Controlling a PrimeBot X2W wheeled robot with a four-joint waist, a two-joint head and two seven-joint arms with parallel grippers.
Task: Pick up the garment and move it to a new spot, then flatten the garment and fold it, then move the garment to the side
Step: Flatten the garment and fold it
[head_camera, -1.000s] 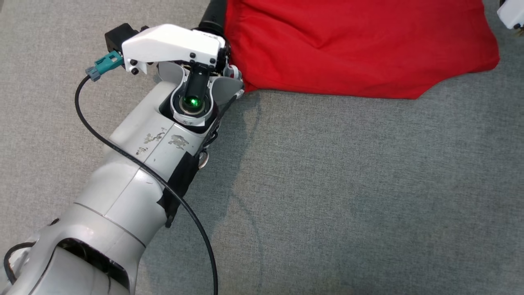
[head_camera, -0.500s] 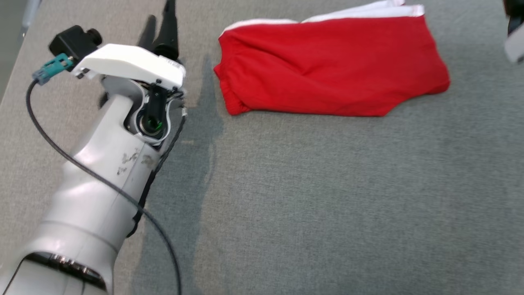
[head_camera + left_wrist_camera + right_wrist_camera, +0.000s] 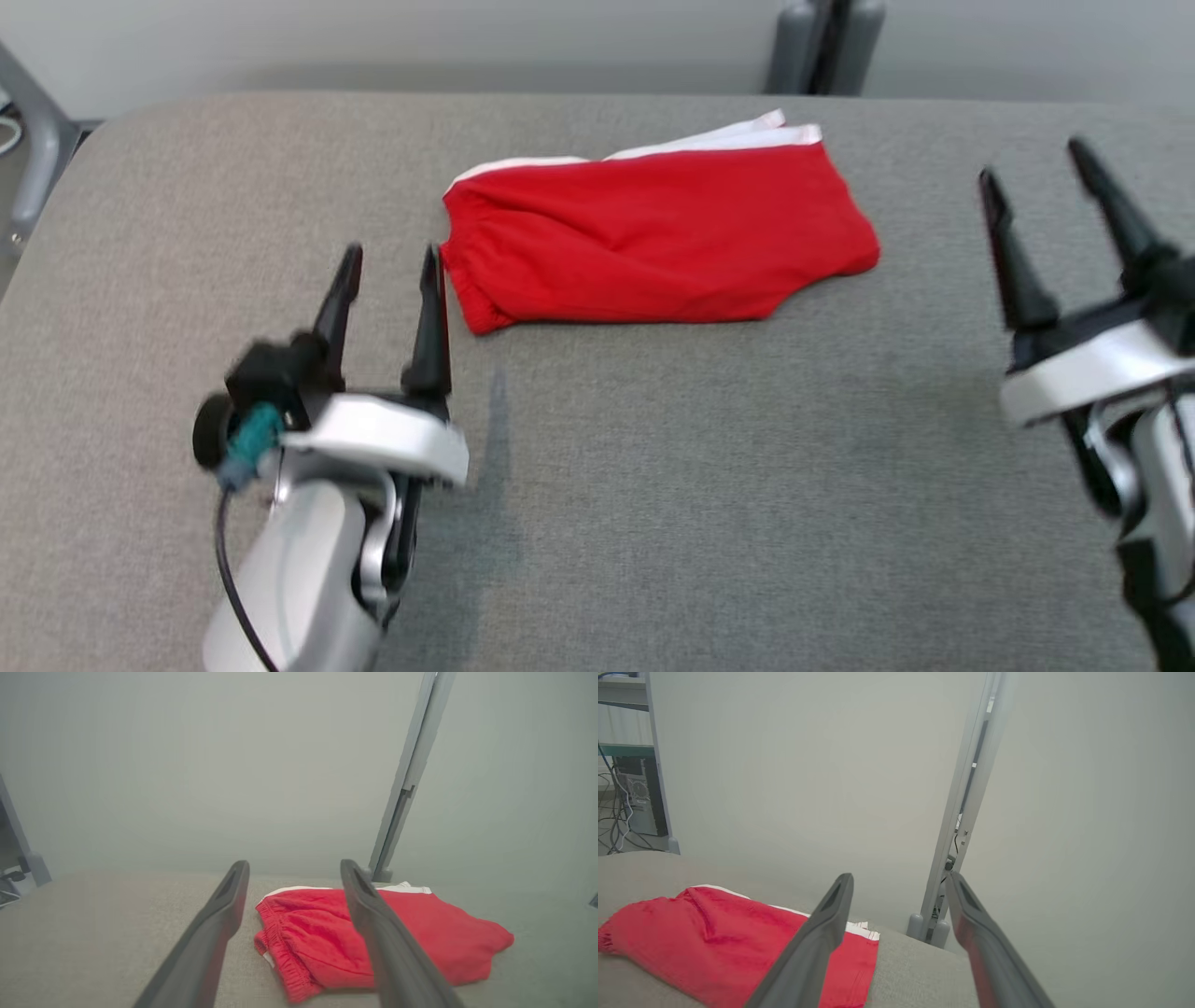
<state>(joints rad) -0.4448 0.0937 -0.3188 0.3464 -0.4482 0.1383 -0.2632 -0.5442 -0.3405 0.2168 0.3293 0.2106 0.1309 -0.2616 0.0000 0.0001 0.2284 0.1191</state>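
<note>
Red, white-trimmed garment (image 3: 653,238); seemingly grey table (image 3: 747,485)

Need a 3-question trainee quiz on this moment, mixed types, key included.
1. True or false: the left hand is gripping the red fabric garment with white trim.
2. Where does the garment lie on the grey cloth-covered table? A) at the near edge B) on the far half, between the two hands C) hanging off the side
3. Fill in: the jaws of the right hand stand ____.
Key: 1 false, it is open and holds nothing; 2 B; 3 open.
</note>
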